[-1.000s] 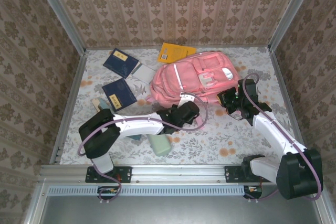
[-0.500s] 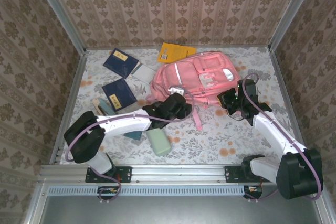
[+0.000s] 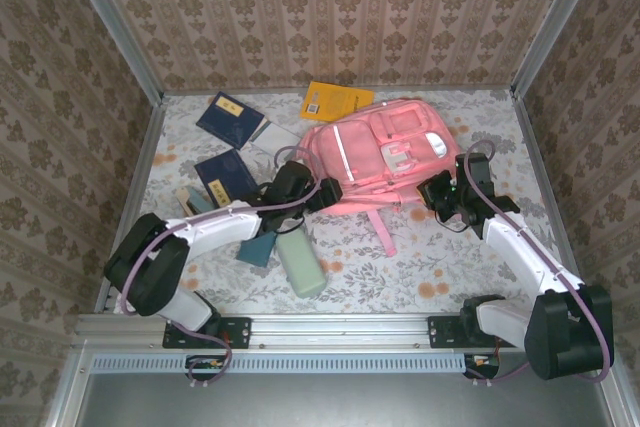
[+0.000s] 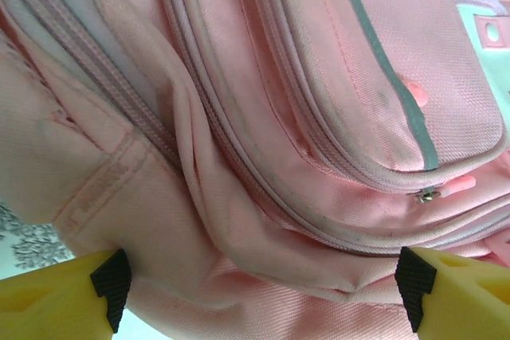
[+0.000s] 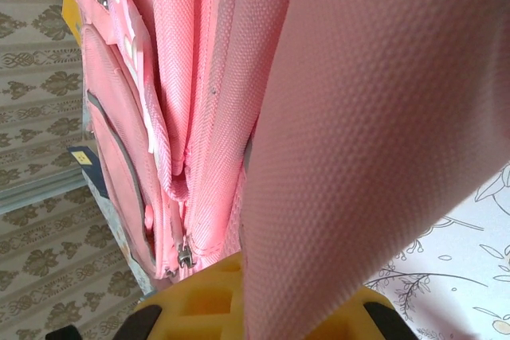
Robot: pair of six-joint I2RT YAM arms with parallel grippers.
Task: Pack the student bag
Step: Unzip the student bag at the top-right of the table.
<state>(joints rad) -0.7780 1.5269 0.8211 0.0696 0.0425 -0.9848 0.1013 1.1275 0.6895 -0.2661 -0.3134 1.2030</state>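
On the far half of the table: the student bag (image 3: pixel 375 152) lies flat with its front up, and its long side faces the back wall.
Colour and cloth: pink woven fabric, the biggest thing on the flowered table (image 3: pixel 430 257).
Trim: a pale stripe (image 3: pixel 343 155) runs along the front; in the left wrist view it (image 4: pixel 390 77) borders a front pocket.
Front: pockets with zips and a white patch (image 3: pixel 402 157) near the middle; a small metal zip puller (image 4: pixel 428 194) shows at the pocket edge.
Strap: one pink strap (image 3: pixel 385 232) trails off the near edge onto the table.
Left gripper (image 3: pixel 320 190): it stands at the near left corner of the bag, with the jaws spread wide.
Left wrist view: the bag (image 4: pixel 263 117) is very close, and its folded side seam bulges down between the two yellow fingers (image 4: pixel 60 296). The left gripper (image 4: pixel 263 284) does not clamp the cloth.
Right gripper (image 3: pixel 437 192): it stands at the near right edge of the bag, closed tight.
Right wrist view: a broad band of the bag (image 5: pixel 358 117) rises from the closed right gripper (image 5: pixel 251 316), so it seems to pinch this cloth. Behind the band, the front of the bag only looks on edge, as the view is tilted.
Neighbours: a yellow book (image 3: pixel 335 99) touches the far left corner of the bag, and two dark blue books (image 3: pixel 225 117) lie apart to its left.
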